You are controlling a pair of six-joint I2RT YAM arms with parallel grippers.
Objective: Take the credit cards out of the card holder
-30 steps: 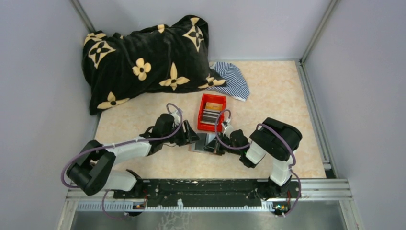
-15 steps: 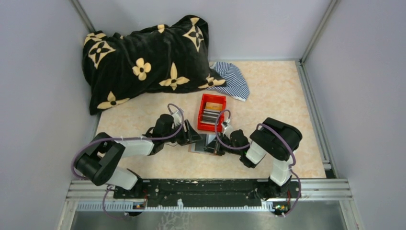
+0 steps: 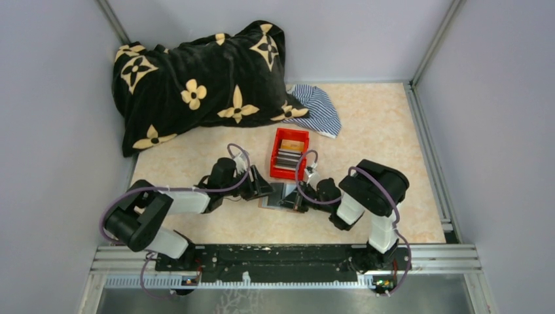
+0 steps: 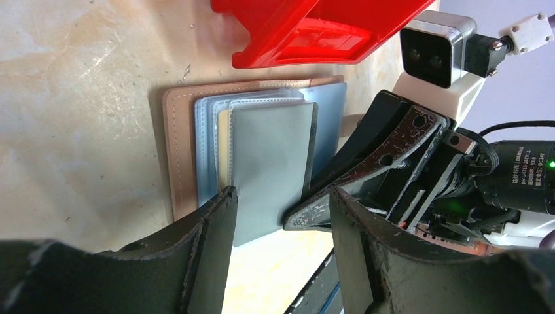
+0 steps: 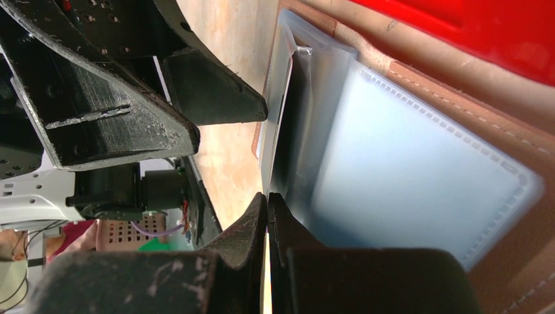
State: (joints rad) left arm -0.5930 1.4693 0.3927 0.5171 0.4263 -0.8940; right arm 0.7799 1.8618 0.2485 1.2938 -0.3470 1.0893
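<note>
i see the table [image 3: 393, 131], its far left corner filled by a black blanket [image 3: 196, 78] with cream flowers. a striped cloth [image 3: 317, 108] lies just beside the blanket's right end. nearer me stands the red bin [image 3: 275, 160], with a few cards [image 3: 288, 157] lying in it. both arms reach in to meet just in front of the bin.

the wallet [image 4: 180, 150] lies open and flat on the table, touching the bin's near wall or just beside it; i cannot tell which. its blue-grey pockets face up. a grey card [image 4: 271, 163] sticks partway out of the pockets toward the left arm, with a tan card [image 4: 223, 147] edge showing under it.

the left gripper [image 4: 281, 203] has its fingers partly apart, and the grey card's free end lies between them, not pinched. the right gripper [image 5: 267, 203] has its fingers pressed together, and its tip sits at the grey card's edge over the wallet.
</note>
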